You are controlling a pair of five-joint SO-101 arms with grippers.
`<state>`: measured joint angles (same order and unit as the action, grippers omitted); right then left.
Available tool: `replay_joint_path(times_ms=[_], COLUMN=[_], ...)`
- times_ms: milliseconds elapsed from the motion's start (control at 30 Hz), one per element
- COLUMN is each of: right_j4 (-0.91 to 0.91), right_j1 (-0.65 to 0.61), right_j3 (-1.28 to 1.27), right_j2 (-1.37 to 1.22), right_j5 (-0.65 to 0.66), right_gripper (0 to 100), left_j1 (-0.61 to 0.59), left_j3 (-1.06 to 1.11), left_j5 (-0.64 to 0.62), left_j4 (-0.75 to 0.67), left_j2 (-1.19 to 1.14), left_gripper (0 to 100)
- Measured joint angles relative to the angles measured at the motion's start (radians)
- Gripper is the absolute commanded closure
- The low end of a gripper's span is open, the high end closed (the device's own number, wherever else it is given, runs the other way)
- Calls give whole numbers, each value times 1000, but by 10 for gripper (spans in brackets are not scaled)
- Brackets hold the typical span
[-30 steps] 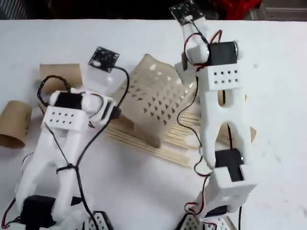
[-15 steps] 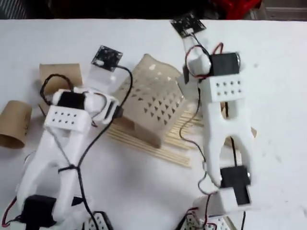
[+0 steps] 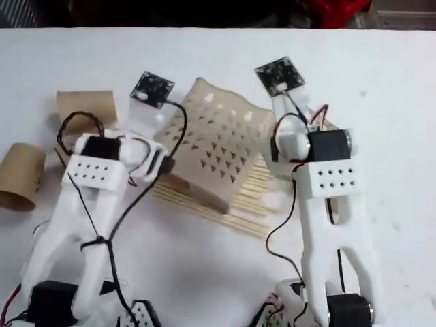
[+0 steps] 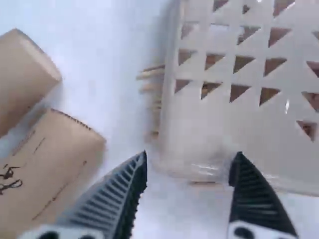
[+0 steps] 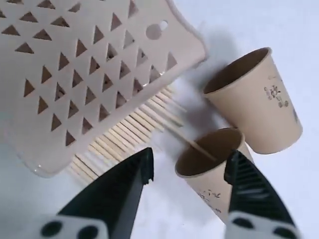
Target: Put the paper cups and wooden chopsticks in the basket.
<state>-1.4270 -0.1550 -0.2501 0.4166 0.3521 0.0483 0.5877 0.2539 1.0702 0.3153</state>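
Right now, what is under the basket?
Wooden chopsticks stick out from beneath the basket at its edge. The basket covers the rest of them, and whether anything else lies beneath it cannot be seen.

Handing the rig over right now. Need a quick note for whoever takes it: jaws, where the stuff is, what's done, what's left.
Left gripper: jaws open, empty, at the basket edge.
Right gripper: jaws open, empty, over a cup on its side.
Basket: looks tipped over, perforated face up, lying on the wooden chopsticks.
Paper cups: all on their sides on the table, two by the left arm and two by the right gripper.
Done: nothing is in the basket.
Left: probably right the basket, then load four cups and the chopsticks.
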Motion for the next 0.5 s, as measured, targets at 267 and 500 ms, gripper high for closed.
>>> replay_joint_path(times_ms=[267, 500], right_j4=[5, 17], right_j1=[94, 103], right_j3=[0, 0], right_j2=[2, 2], right_j5=[0, 0], right_gripper=[756, 756], left_j1=[-84, -109], left_j3=[94, 166], left_j5=[92, 203], left_j4=[-75, -86], left_j2=[5, 9], left_gripper=[732, 732])
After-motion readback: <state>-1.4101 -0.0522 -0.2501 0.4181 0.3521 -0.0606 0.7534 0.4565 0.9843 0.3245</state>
